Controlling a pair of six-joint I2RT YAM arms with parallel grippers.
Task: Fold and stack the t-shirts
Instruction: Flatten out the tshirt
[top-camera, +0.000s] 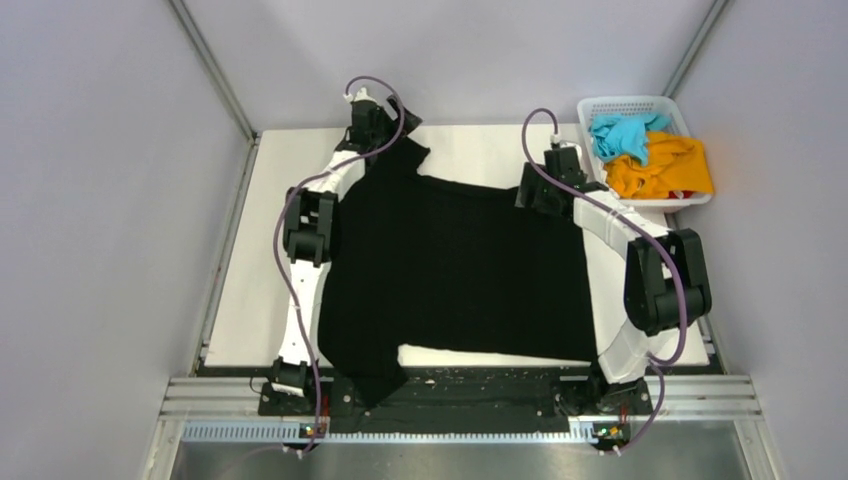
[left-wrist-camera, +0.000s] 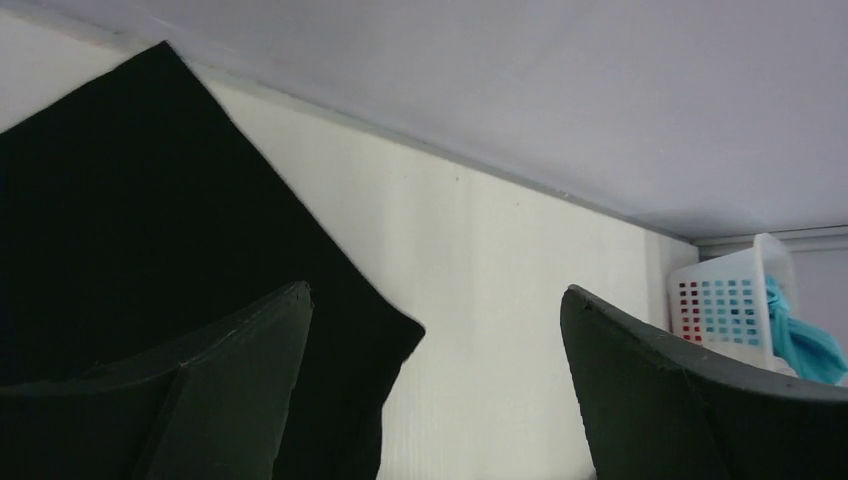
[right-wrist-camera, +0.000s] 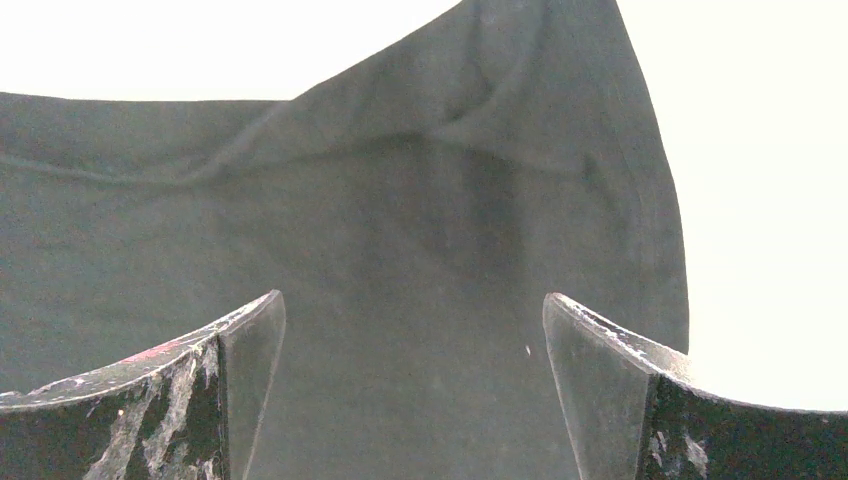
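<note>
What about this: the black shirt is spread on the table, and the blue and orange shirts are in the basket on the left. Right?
No. The basket with the blue shirt and orange shirt stands on the right, as the top view shows. The black shirt is indeed spread on the table.

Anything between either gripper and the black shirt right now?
Nothing visible. The left gripper hangs open at the far-left sleeve corner of the black t-shirt, and the right gripper is open directly over its far-right edge. The white basket stands off to the far right, out of both paths.
</note>
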